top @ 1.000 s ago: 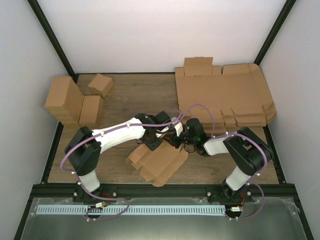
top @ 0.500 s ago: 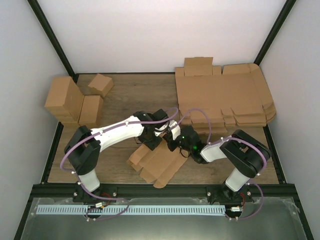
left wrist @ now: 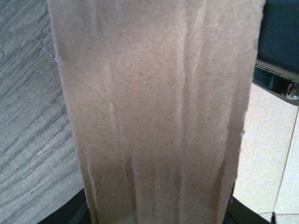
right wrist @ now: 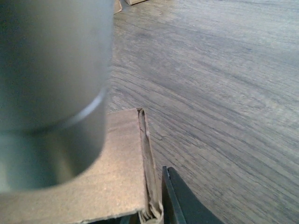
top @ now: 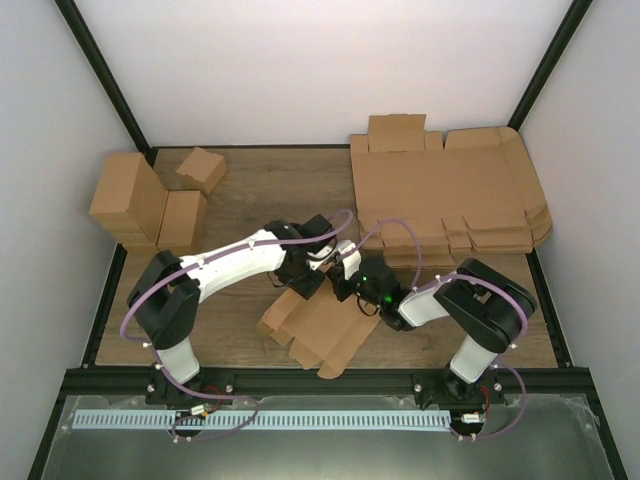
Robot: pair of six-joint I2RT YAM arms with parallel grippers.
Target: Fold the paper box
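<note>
The paper box (top: 320, 325) sits between my left gripper (top: 303, 283) jaws; squeezed or not, I can't tell. Same for my right gripper (top: 345, 284), just beside a folded edge. The rest spreads toward me, left of the sheet pile (top: 440, 195).

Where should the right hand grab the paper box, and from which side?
Likely the doubled fold edge of the paper box, straddled from its right side with the gripper nearly level. It stands up as a thin ridge, while the broad panels lie low on the table and offer no lip.
</note>
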